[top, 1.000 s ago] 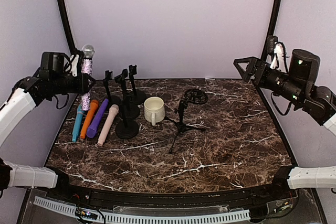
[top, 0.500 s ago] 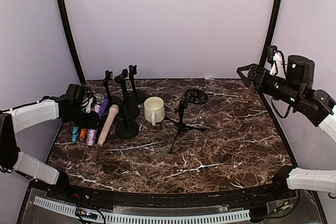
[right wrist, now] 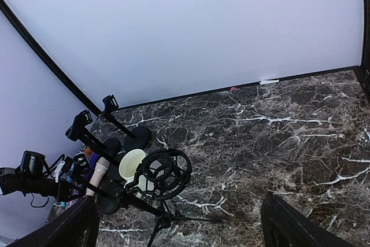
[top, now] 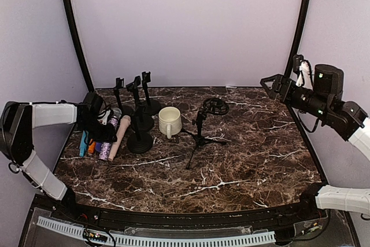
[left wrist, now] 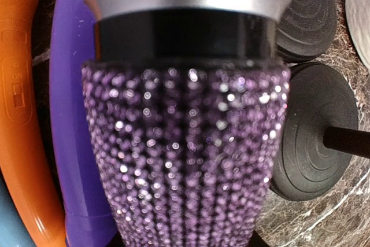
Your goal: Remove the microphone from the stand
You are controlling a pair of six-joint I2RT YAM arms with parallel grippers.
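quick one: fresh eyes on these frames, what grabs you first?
The purple glitter microphone fills the left wrist view, clamped in the left gripper low over the row of coloured microphones at the left edge of the table. Next, three bare black stands and a cream mug at centre-left. The right gripper hangs open, high at the right.

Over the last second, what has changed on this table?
The left arm swung the glitter microphone down from upright in the air into the row of microphones lying at the left of the table, still gripping it. The right arm dipped slightly, fingers wide open. Stands, cup and tripod stayed put.
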